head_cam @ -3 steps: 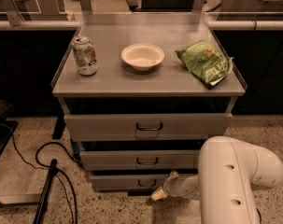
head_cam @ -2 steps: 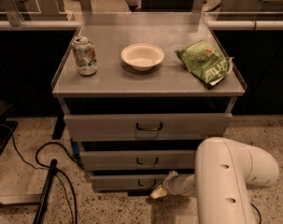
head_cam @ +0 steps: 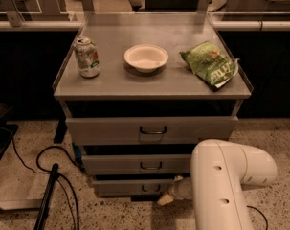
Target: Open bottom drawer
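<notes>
One gripper (head_cam: 166, 199) low at bottom drawer (head_cam: 118, 187) front, just right of its handle (head_cam: 150, 188), probably lining up to hook it; claw open.

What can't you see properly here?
Camera view: the robot's pale hand, low beside the flat grey bottom drawer, mostly hidden by the big white arm.
Camera view: that drawer's right end, behind the arm.
Camera view: label on the silver can, too small to read.
</notes>
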### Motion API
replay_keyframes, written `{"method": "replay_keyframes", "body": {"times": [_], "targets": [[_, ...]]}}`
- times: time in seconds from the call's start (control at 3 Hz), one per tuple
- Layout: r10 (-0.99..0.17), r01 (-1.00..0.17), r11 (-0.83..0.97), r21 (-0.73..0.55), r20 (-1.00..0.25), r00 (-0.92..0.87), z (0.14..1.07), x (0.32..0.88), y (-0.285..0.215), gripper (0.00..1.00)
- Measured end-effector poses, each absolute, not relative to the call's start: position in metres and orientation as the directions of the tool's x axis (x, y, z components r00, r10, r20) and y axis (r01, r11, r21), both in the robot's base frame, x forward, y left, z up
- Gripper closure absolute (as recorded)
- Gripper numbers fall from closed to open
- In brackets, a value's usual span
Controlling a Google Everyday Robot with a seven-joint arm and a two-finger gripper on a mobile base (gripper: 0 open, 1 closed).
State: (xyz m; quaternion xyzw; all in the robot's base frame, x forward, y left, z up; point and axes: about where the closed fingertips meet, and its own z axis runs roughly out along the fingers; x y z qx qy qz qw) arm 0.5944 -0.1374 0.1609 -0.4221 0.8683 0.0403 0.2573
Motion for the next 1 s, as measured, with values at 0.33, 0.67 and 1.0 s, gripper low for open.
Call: {"method": "replay_keyframes", "body": {"times": [0.33, 0.67, 1.0], "targets": [[-0.717, -0.747, 0.651, -0.133, -0.431, -0.548, 0.165, 0.571, -0.161, 0.00], [-0.720, -0.758, 0.645, -0.099, -0.412, -0.558, 0.181, 0.535, -0.171, 0.00], [-0.703, -0.767, 0.640, -0.052, -0.444, -0.556, 0.208, 0.512, -0.177, 0.00]]}}
